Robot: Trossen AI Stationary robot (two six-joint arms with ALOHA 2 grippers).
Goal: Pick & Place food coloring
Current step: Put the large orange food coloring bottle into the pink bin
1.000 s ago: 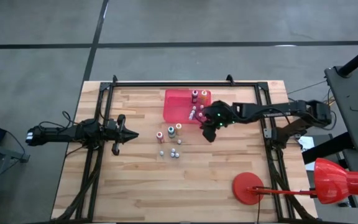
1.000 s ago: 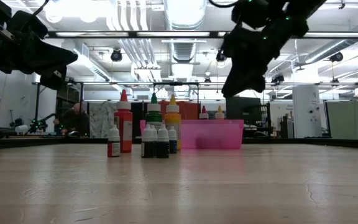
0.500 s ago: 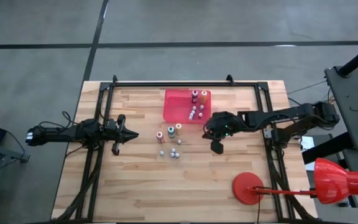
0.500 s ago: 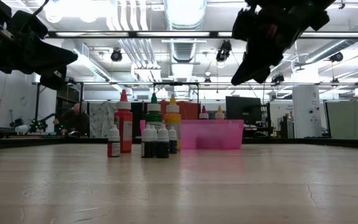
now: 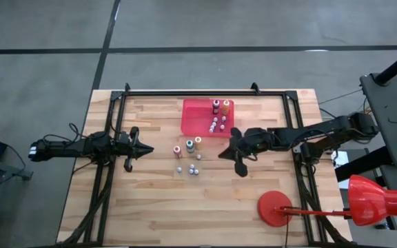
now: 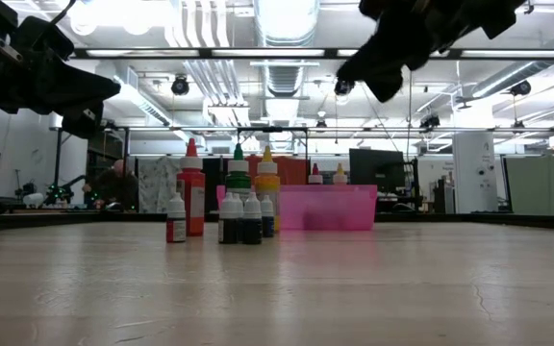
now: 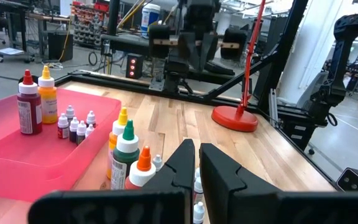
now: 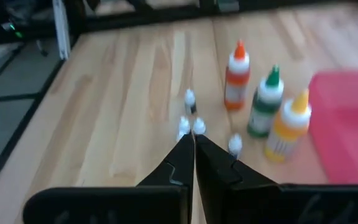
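The food coloring stands in two groups. Three taller bottles, red (image 5: 177, 149), green (image 5: 189, 145) and yellow (image 5: 198, 140), stand upright on the table with several tiny ones (image 5: 194, 169) beside them. More bottles (image 5: 216, 105) stand in the red tray (image 5: 193, 118). My right gripper (image 5: 221, 154) hovers shut and empty to the right of the loose bottles (image 8: 264, 102), clear of the table and pointing at them. My left gripper (image 5: 149, 149) waits shut at the table's left, also facing the bottles (image 7: 127, 155).
A red stand with a round base (image 5: 276, 208) sits at the near right. A black frame (image 5: 205, 91) runs along the far edge and both sides. Bare wood lies between the loose bottles and the near edge.
My right gripper has swung from the tray's right edge toward the near edge. It has risen and rolled about its axis. The bottles and tray have stayed in place.
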